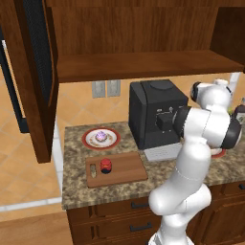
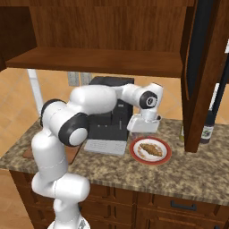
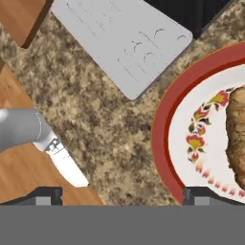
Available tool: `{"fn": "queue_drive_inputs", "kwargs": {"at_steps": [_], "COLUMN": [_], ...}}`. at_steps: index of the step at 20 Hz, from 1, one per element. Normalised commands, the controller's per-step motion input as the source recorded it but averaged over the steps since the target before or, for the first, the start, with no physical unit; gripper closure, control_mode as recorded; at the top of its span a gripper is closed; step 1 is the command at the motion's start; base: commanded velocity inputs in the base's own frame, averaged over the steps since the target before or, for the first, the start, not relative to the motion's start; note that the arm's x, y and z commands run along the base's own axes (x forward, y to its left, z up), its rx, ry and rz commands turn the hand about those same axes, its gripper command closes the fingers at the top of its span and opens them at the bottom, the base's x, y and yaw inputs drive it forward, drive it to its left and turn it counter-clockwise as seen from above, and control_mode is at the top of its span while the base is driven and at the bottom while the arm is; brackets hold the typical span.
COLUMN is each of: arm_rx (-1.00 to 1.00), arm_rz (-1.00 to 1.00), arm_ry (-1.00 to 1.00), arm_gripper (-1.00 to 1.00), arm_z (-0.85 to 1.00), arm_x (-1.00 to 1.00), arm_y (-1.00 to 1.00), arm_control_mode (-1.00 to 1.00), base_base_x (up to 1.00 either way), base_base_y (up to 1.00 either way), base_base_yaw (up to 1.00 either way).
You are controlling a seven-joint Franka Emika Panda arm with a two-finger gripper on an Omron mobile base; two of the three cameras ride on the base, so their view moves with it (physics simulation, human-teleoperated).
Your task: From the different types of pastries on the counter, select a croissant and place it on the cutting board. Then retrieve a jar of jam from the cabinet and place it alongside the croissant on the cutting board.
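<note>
the cabinet (image 1: 143, 43) hangs open over the counter (image 2: 197, 172), its shelf bare as far as the base views reach. the coffee machine (image 1: 155, 112) stands at the back, and the cutting board (image 1: 119, 168) lies in front and to its left with the jar of jam (image 1: 106, 165) already on it. the cupcake (image 1: 101, 136) sits on a red-rimmed plate behind the board. the croissant (image 2: 151, 149) is not on the board: it lies on its own red-rimmed plate (image 2: 134, 154) on the counter, to the right of the machine.

so the step in hand looks like the croissant pick. to do it well, shift the hand over the pastry's middle, since in the hand view it sits off at the right edge, then turn the fingers across its narrow width and come straight down.

the arm reaches forward with the elbow bent, and the gripper (image 2: 142, 127) points down just above the plate's near rim. its fingers (image 3: 203, 195) stand wide apart and hold nothing.
</note>
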Motion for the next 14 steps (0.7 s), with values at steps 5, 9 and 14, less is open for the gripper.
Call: {"fn": "queue_drive_inputs", "kwargs": {"at_steps": [5, 9, 14], "arm_rx": [0.1, -0.07, 0.0], "arm_rz": [0.12, 0.0, 0.0], "arm_ry": [-0.09, -0.21, -0.16], "arm_gripper": [-1.0, -1.0, -1.0], "arm_z": [0.05, -0.95, -0.69], "arm_x": [0.48, -0.81, -0.63], "arm_y": [-0.03, 0.01, 0.06], "arm_control_mode": [-1.0, -1.0, -1.0], "base_base_x": [0.0, 0.0, 0.0], "base_base_y": [0.0, 0.0, 0.0], "base_base_yaw": [0.0, 0.0, 0.0]}}
